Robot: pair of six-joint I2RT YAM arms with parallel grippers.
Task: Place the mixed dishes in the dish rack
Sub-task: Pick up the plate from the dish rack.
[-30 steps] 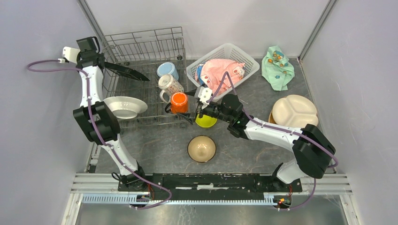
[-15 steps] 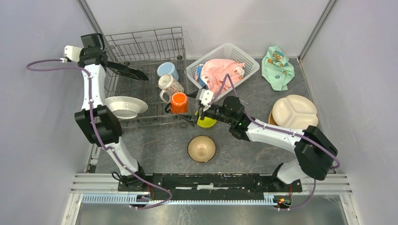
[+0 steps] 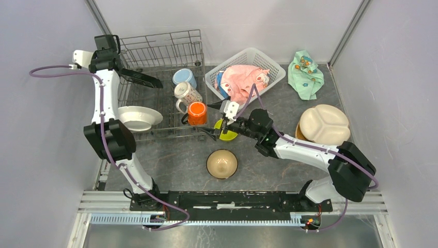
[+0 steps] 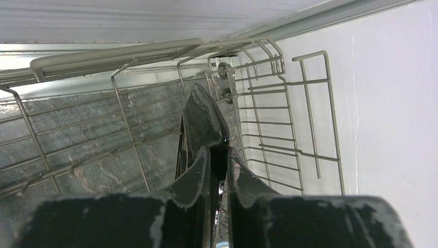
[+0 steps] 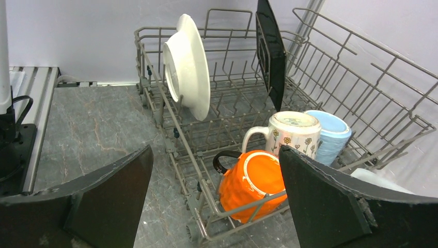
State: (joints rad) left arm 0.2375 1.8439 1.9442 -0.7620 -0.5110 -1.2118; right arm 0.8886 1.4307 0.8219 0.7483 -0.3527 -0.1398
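The left end effector [image 4: 219, 155] pinches the dark square plate [image 5: 269, 51] on edge over the dish rack's [image 3: 160, 41] ten o'clock corner. I'd lower it straight between tines before releasing. The right end effector [image 3: 216, 129] gapes empty beside the lime-green bowl [image 3: 229, 136], on the worktop [image 3: 175, 160] at the rack's four o'clock.

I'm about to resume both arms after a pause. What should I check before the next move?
1. Left gripper shut on dark square plate: ok.
2. Plate seated between the tines of the dish rack: cannot tell.
3. Right gripper open: ok.
4. One finger inside the rim of the lime-green bowl: cannot tell.
5. Bare tines between white plate and orange mug: ok.
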